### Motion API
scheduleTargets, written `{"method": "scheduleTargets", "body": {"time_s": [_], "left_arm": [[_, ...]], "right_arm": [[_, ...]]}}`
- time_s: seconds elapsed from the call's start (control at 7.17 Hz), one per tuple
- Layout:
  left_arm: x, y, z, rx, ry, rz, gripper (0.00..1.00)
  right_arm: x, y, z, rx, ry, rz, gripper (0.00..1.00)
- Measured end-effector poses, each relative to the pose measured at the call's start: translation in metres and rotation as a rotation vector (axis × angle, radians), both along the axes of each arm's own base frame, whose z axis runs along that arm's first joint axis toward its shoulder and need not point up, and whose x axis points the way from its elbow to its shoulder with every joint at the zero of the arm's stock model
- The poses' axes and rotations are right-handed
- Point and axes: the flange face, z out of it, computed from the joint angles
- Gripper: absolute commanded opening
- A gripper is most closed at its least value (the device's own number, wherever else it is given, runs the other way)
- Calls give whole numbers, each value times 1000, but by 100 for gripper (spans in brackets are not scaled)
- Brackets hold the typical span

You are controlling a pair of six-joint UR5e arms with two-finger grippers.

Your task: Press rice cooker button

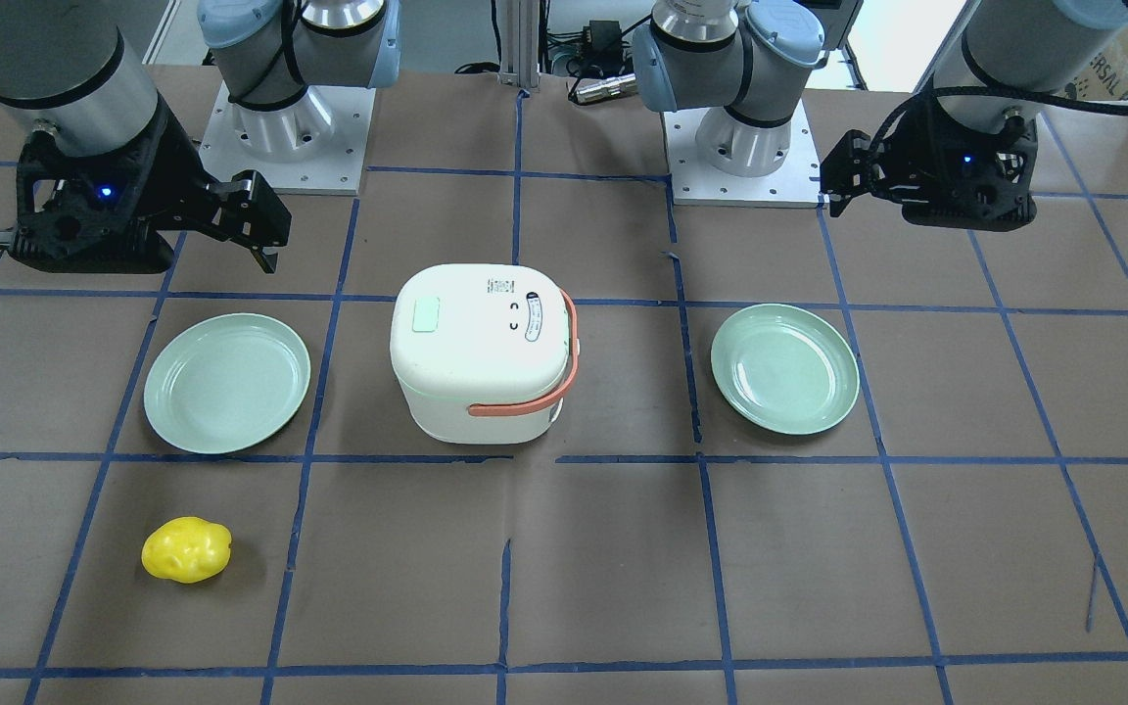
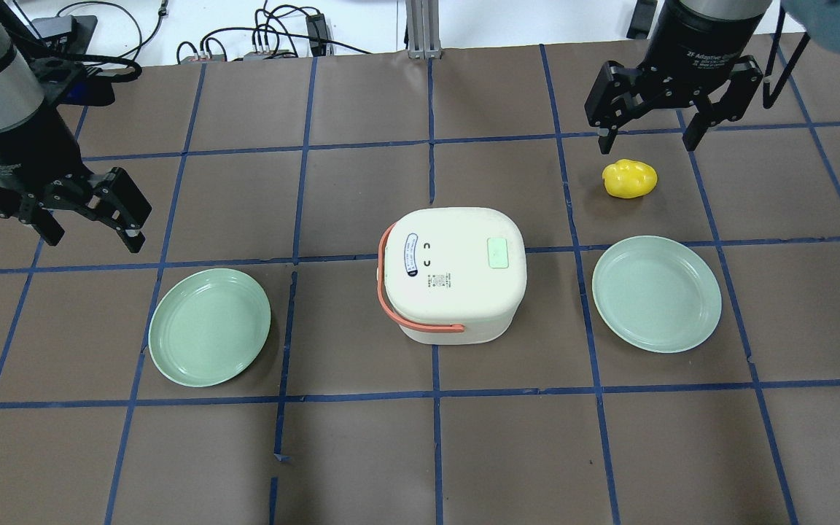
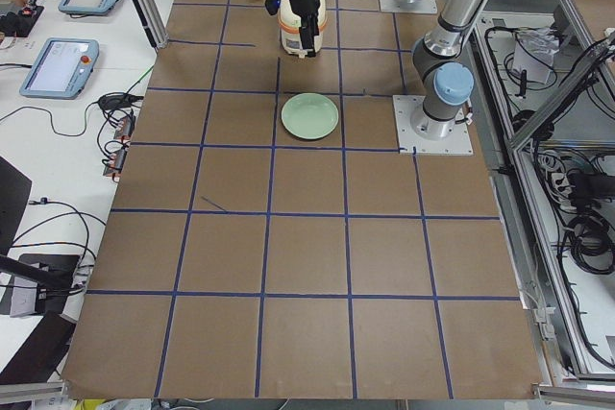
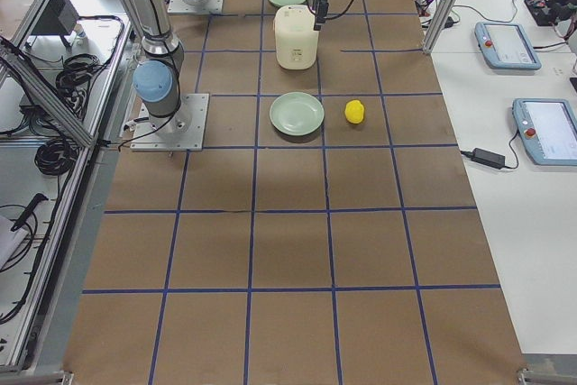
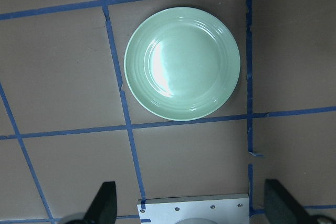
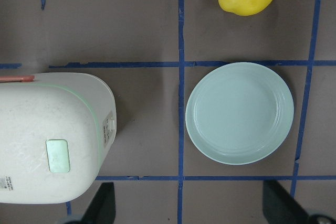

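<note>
White rice cooker [image 2: 453,281]; green lid panel [image 2: 498,253], likely button; both jaws spread.

Smooth cream plastic rice cooker [image 2: 456,273], glossy pale-green plates [image 2: 210,326], matt brown paper table cover [image 2: 507,452], shiny yellow lump [image 2: 630,179]

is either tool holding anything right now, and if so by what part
Nothing is held. The left tool and the right tool are both open and empty, and neither touches the rice cooker.

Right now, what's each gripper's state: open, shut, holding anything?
Left gripper: open, holding nothing.
Right gripper: open, holding nothing.
</note>
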Motion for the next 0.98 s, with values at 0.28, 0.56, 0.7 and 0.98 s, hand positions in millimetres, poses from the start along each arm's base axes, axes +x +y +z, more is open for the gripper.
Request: {"method": "scheduleTargets", "body": {"time_s": [0.28, 0.56, 0.7, 0.98], "left_arm": [[0, 0, 0, 0, 0, 0, 100], [0, 0, 0, 0, 0, 0, 100], [0, 0, 0, 0, 0, 0, 100], [0, 0, 0, 0, 0, 0, 100]], "right_arm": [[0, 0, 1, -1, -1, -3, 100], [3, 1, 6, -11, -1, -24, 100], [15, 3, 9, -17, -4, -34, 100], [79, 18, 7, -25, 2, -61, 91]]}}
